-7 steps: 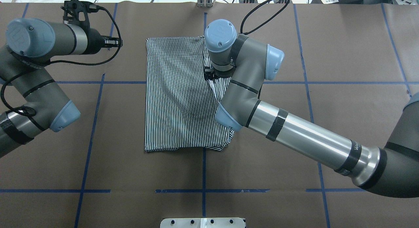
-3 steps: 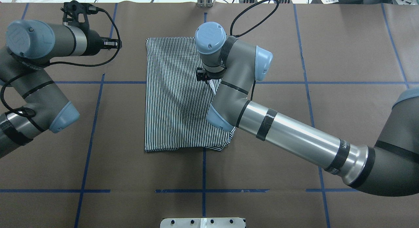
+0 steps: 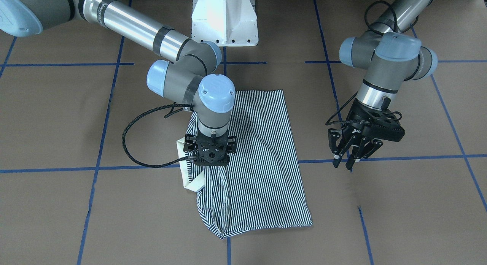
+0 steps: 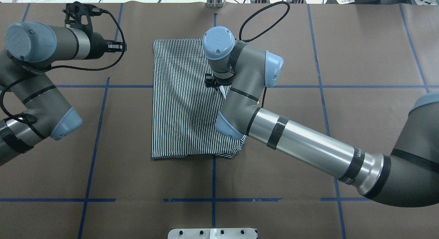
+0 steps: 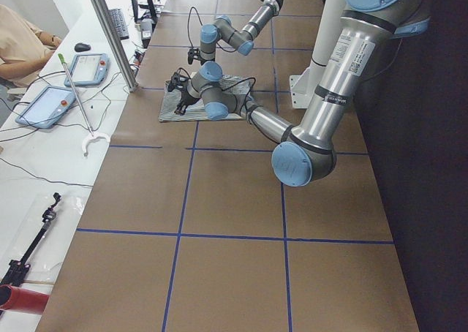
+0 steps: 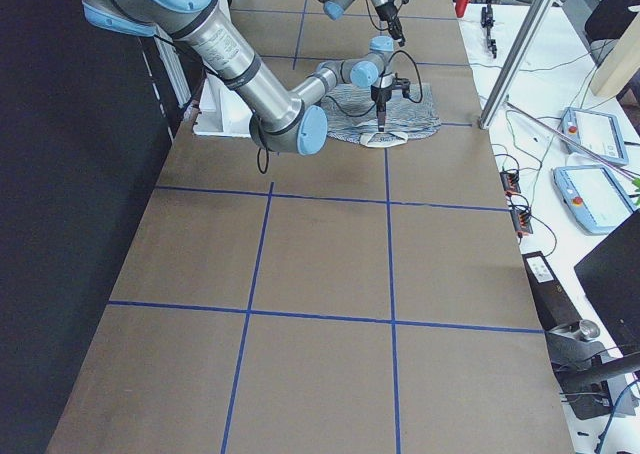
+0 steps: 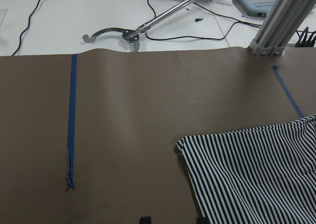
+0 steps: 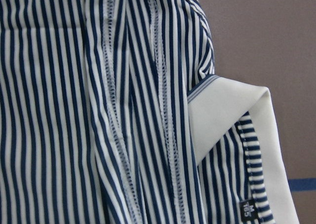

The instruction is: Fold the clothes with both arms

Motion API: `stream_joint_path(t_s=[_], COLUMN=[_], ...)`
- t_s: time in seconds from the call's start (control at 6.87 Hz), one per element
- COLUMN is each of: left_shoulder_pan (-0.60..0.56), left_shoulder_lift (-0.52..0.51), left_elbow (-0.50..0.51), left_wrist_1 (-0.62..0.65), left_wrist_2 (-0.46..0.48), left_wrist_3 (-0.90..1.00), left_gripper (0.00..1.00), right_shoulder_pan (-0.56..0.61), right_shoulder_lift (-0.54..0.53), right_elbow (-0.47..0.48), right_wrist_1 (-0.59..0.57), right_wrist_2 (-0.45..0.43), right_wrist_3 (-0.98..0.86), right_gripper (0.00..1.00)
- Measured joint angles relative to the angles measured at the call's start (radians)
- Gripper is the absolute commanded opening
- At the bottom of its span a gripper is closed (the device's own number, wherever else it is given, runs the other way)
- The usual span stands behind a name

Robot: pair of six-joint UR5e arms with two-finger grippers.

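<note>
The navy-and-white striped polo shirt [image 4: 181,105] lies folded in a tall rectangle at the table's middle; it also shows in the front view [image 3: 262,162]. Its cream collar [image 3: 187,170] sticks out at one side and fills the right wrist view's right [image 8: 232,115]. My right gripper [image 3: 210,158] points straight down over the shirt's collar-side edge [image 4: 211,82]. It is open over a raised ridge of fabric, with its fingers hidden. My left gripper [image 3: 344,164] is open and empty, hovering off the shirt's other side [image 4: 120,46]. The left wrist view shows a shirt corner [image 7: 261,174].
The white pedestal base [image 3: 224,18] stands behind the shirt. Blue tape lines [image 4: 212,199] grid the brown table. An aluminium post [image 7: 276,21] and a metal grabber tool [image 7: 123,34] sit past the far edge. An operator [image 5: 22,43] sits there with tablets.
My right arm has moved left, further over the shirt, taking its gripper inward from the shirt's edge. The left arm has hardly moved.
</note>
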Motion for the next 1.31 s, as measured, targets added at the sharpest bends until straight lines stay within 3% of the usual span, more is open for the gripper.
stream_joint_path(t_s=[0.87, 1.31], left_shoulder_pan=[-0.001, -0.001], left_shoulder_lift=[0.007, 0.015], left_elbow=[-0.012, -0.027], left_wrist_1=[0.0, 0.003], left_wrist_2=[-0.001, -0.001], left_wrist_3=[0.0, 0.0], left_gripper=[0.42, 0.42], right_shoulder_pan=[0.05, 0.077], right_shoulder_lift=[-0.052, -0.071], right_elbow=[0.004, 0.056], right_wrist_1=[-0.003, -0.007], right_wrist_2=[0.006, 0.023], right_wrist_3=[-0.095, -0.097], right_gripper=[1.0, 1.0])
